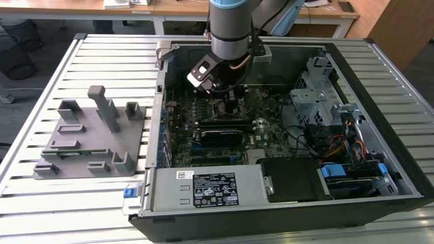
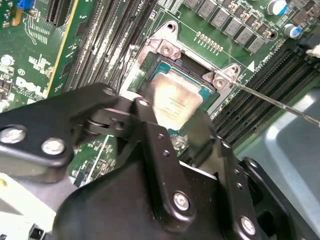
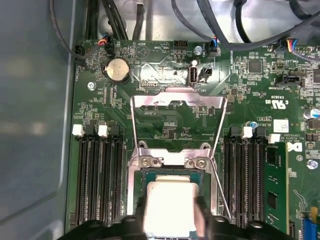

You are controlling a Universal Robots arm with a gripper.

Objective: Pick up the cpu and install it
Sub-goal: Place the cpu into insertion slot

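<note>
The computer case (image 1: pixel 271 223) lies open on its side, the arm (image 1: pixel 230 25) reaches down into it, and the motherboard (image 3: pixel 170 125) covers the case's floor. Inside the case the gripper (image 2: pixel 175 117) is wide open, its fingers (image 2: pixel 147 120) on two opposite sides of the cpu (image 3: pixel 169 202). The chip is in the opening of the socket (image 3: pixel 150 162); whether it is seated or just above I cannot tell. The retention frame (image 3: pixel 175 100) is folded open over the board. The danger, I judge, is a chip that goes in skewed or tilted, since any downward push would then bend the socket's contacts. The fingers also stand close to the socket's rim and to the thin lever wire (image 2: pixel 280 102), so a small sideways drift could catch either and drag the cpu askew. Beyond the case stand wooden desks (image 1: pixel 81 7). Under the case is a slatted aluminium table (image 1: pixel 101 56). Beside the case, on the exterior view's left, is a grey fixture (image 1: pixel 88 142) with upright posts.
</note>
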